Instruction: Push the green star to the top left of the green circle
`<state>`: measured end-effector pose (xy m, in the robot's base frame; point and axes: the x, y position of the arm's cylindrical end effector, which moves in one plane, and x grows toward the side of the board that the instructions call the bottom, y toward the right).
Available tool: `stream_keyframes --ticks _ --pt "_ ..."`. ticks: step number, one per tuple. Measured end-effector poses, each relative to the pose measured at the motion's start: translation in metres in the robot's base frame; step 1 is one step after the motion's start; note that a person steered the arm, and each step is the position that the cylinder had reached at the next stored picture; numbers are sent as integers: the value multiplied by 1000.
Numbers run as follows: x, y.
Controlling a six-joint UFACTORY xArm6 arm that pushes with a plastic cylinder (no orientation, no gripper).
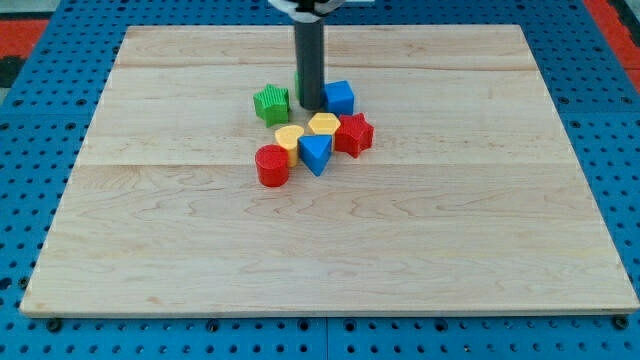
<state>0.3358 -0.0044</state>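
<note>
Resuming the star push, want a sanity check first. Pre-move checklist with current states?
1. Green star found: ok, at the view's left of my tip.
2. Green circle in sight: not ok, only a green sliver at the rod's left edge, probably it.
3. Tip against the star: not ok, a gap shows.
4. Tip clear of the blue cube: cannot tell, it sits right beside.
5. Star away from board edges: ok.

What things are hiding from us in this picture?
- Green circle: camera view; the rod covers nearly all of it, leaving a green sliver, shape unclear.
- My tip: its exact contact with the board is hard to see between green star and blue cube.
- Arm: cut off by the view's top.
</note>
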Motion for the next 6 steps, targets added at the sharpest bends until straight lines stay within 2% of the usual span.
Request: stream_keyframes --ticks 1,3,4,5,6 --pt "9 -2" --pt "22 -90" --pt "33 -94" --pt "71 -95" --pt "35 -142"
